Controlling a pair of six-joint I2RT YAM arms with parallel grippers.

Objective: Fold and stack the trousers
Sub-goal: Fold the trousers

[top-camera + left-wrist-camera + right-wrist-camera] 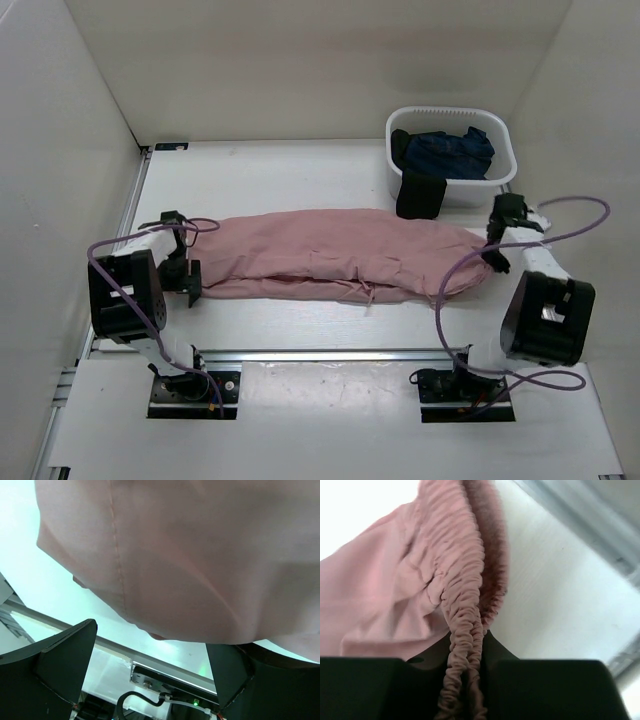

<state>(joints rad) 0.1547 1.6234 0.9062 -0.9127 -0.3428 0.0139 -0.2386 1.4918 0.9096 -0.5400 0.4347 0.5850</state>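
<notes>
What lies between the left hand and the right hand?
Only the trousers, laid lengthwise between them, per the top view; the right hand pinches the waistband, the left hand is open at the other end.

in the left wrist view the trousers [200, 555] overrun the top and right edges, their outline there unseen. in the right wrist view the gathered waistband [465, 595], blurred close up, leaves the bottom edge between the fingers [545, 690] of the right tool [466, 680]. from above, that tool's tips are lost behind its own body. the basket [470, 192] wall hides part of the dark cloth [450, 150] inside.
</notes>
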